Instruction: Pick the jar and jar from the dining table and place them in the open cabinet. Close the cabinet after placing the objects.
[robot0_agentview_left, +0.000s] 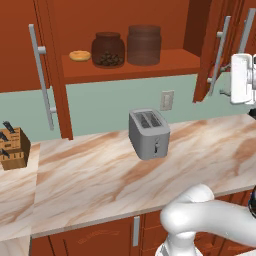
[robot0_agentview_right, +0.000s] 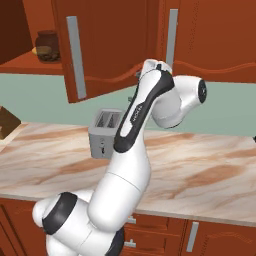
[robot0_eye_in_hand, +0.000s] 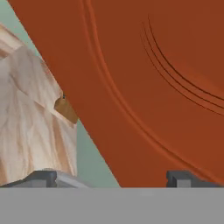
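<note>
Toaster (robot0_agentview_left: 148, 133) on counter (robot0_agentview_left: 90, 175); knife block (robot0_agentview_left: 13, 148) far left; bun (robot0_agentview_left: 80, 55) beside jars (robot0_agentview_left: 108, 49).

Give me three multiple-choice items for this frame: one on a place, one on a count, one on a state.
1. Where do the two see-through jars stand?
A. on the marble counter
B. on the open cabinet's shelf
C. in a drawer

2. How many slots has the grey metal toaster?
A. one
B. two
C. four

3. How is the gripper?
A. open, empty
B. shut on a jar
C. shut on a handle

Key: 1 B, the rounded nut-filled jar and smoky-grey cylinder jar share the red-brown wooden cabinet shelf. 2 B, the toaster shows two. 3 A, the fingers stand apart before the door panel.
</note>
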